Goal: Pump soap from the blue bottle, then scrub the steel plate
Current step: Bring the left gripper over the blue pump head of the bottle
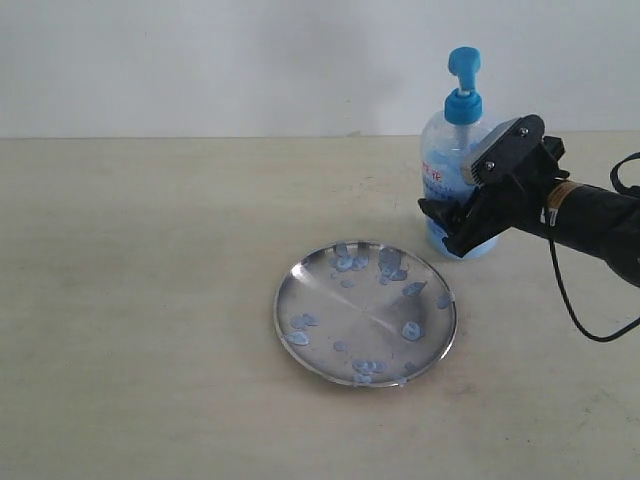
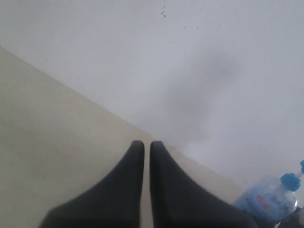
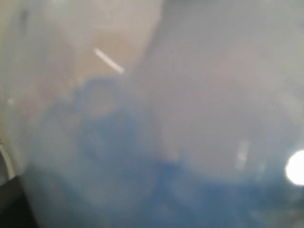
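The right wrist view is a blur filled by the blue bottle [image 3: 190,118]. The right gripper [image 1: 455,235] hides the bottle's lower half; its fingers flank it, but I cannot tell whether they press. The bottle [image 1: 442,155] stands at 1 o'clock from the steel plate [image 1: 340,322], just apart from it. Soap [image 1: 412,329] dots the plate. At 9 o'clock lies open surface [image 1: 130,300]. The left gripper [image 2: 147,147] shows only in its wrist view, fingers clenched on nothing.

Left claw [image 2: 147,145] closed; right claw [image 1: 441,228] angled down.
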`<action>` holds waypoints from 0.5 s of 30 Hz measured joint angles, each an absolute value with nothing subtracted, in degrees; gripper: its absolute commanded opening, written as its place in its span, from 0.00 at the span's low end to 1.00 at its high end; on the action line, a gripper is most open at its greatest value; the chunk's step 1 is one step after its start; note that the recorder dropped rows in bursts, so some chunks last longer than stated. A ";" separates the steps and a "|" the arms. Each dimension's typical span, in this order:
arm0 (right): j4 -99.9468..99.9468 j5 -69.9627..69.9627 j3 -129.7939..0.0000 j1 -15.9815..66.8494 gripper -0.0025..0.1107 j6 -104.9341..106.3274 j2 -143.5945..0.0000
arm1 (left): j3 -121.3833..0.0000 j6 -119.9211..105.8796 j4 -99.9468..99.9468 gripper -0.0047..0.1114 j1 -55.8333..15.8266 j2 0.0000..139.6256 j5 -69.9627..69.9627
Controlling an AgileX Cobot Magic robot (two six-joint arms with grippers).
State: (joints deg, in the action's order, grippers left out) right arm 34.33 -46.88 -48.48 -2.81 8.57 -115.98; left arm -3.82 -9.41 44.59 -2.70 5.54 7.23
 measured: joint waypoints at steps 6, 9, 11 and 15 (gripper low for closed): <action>34.46 -46.41 -48.48 -2.81 0.02 9.22 -115.98 | -18.81 -29.51 50.08 0.08 -3.16 30.33 16.56; 34.58 -46.13 -48.48 -2.81 0.02 9.34 -115.98 | -27.88 -52.84 64.18 0.08 -4.80 45.13 24.13; 34.58 -45.89 -48.48 -2.81 0.02 9.45 -115.98 | -33.34 -71.13 77.92 0.08 -6.90 54.26 30.36; 34.57 -45.41 -48.48 -2.81 0.02 9.58 -115.98 | -40.58 -94.46 95.16 0.08 -12.80 67.56 35.17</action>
